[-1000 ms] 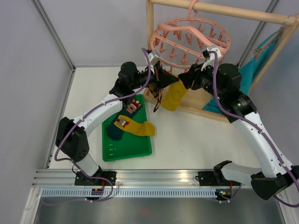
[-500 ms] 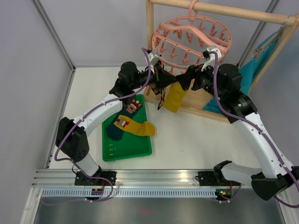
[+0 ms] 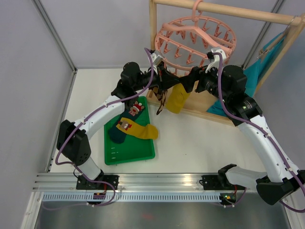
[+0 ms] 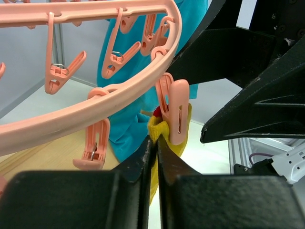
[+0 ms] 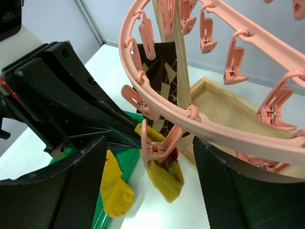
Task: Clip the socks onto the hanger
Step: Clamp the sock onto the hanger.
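Clipped up: yellow sock (image 3: 176, 98) on hanger (image 3: 195, 40)

It hung from a clip (image 4: 176, 112) on the hanger's near rim. The left gripper (image 4: 153, 143) pinched the sock's top edge, jaws almost together. The right gripper (image 5: 148, 148) stood wide open either side of that clip, holding nothing.

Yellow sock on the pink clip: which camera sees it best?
The right wrist view. There the yellow sock hangs big and clear from its pink clip. The left wrist view shows only a yellow edge peeking past the clip. The top view shows most of the sock, but small.
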Motion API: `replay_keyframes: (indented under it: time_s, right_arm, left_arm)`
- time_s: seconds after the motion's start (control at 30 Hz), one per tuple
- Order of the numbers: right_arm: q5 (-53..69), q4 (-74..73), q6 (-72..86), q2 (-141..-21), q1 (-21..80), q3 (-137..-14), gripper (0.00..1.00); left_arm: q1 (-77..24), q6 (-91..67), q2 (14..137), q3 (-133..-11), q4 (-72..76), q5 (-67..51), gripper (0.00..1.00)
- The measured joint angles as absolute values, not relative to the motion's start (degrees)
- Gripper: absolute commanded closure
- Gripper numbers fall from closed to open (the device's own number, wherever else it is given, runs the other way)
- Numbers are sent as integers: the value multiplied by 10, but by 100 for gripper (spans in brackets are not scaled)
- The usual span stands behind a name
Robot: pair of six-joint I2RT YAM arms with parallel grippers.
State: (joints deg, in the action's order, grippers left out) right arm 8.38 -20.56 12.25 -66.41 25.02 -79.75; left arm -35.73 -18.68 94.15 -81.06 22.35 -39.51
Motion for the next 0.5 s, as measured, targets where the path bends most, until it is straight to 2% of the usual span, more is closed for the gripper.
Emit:
replay_keyframes:
  time_s: [0.2,0.3,0.5]
  right_arm:
    - [86,-206,123,-664,250,-797,20]
    - [88,-206,123,-664,250,-797,20]
    - [91,-213,124,-660,250,-798,16]
  left_arm:
    - [-357,-188,941,-811,221,-390,66]
    - [-357,-188,941,-811,211,-387,59]
    - [-357,-188,915,-790,188,-361,52]
